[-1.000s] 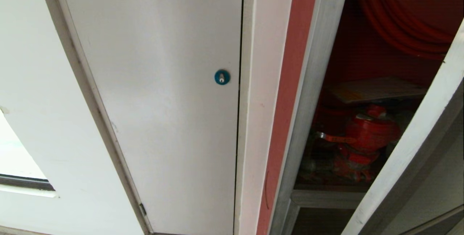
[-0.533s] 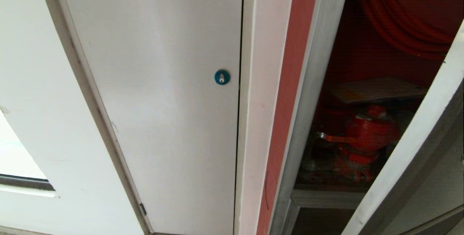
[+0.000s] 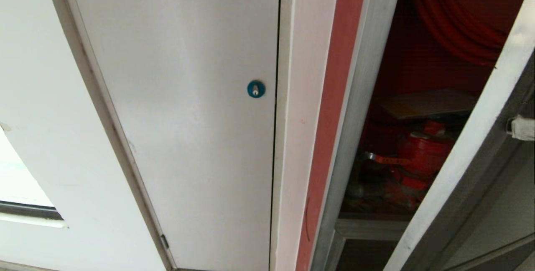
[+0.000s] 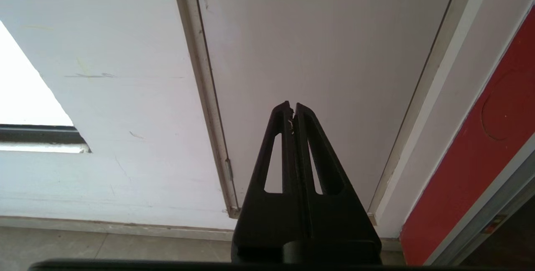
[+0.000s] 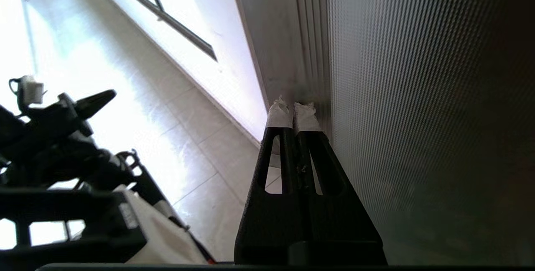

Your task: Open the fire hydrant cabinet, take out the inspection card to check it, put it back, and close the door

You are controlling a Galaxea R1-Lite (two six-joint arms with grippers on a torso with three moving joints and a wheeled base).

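Right gripper (image 5: 293,114), clenched on nothing, presses the silver-framed dark glass door (image 3: 472,166) – half-open – toward the red-lined cabinet (image 3: 368,66); best to push steadily along the frame, avoiding slips.

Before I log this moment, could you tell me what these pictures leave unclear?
- Inspection card: print too small, head view.
- Fire hydrant cabinet: right side hidden behind the door.
- Right gripper: contact with the door's frame blurred, right wrist view.
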